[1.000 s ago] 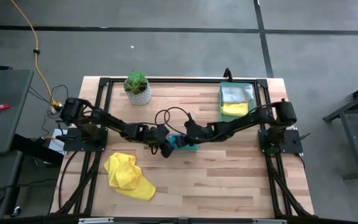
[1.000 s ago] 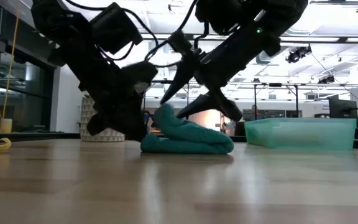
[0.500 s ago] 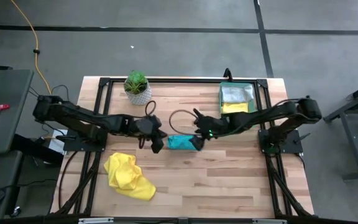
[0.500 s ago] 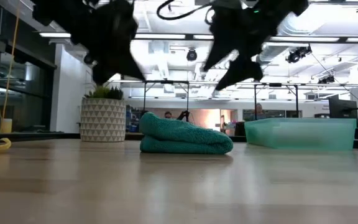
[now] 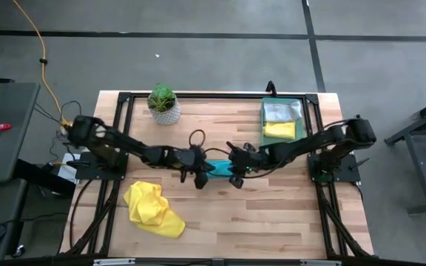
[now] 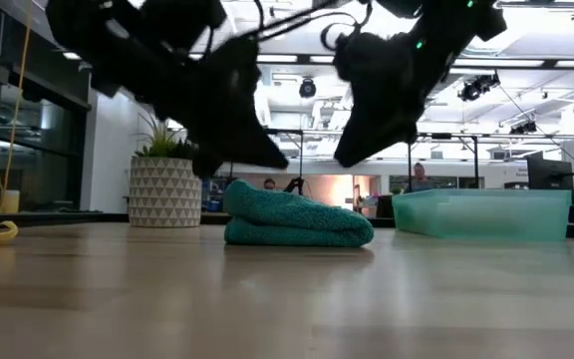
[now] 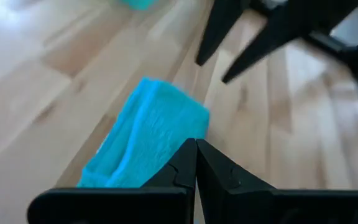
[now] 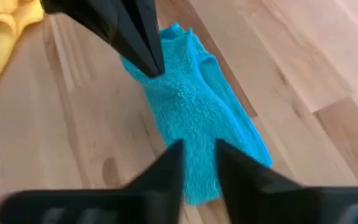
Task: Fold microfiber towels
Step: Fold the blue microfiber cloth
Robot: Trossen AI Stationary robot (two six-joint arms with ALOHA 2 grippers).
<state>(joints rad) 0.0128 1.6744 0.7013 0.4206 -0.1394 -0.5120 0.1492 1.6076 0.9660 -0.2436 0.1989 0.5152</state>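
Above the middle of the table, both claws hang over the teal towel, which lies folded into a thick bundle. Left claw has its fingers pressed together and holds nothing; it is at the towel's left end. Right claw is at the right end, its fingers a little apart with only a narrow gap, also empty.

Both tips are a short way from each other and well clear of the cloth. If one goes down or sideways carelessly, I think it can catch the soft pile and pull the fold open, or the two claws can collide.

Near left, a yellow towel lies crumpled, not yet folded. Far right, the tray holds another yellow one and a pale one.
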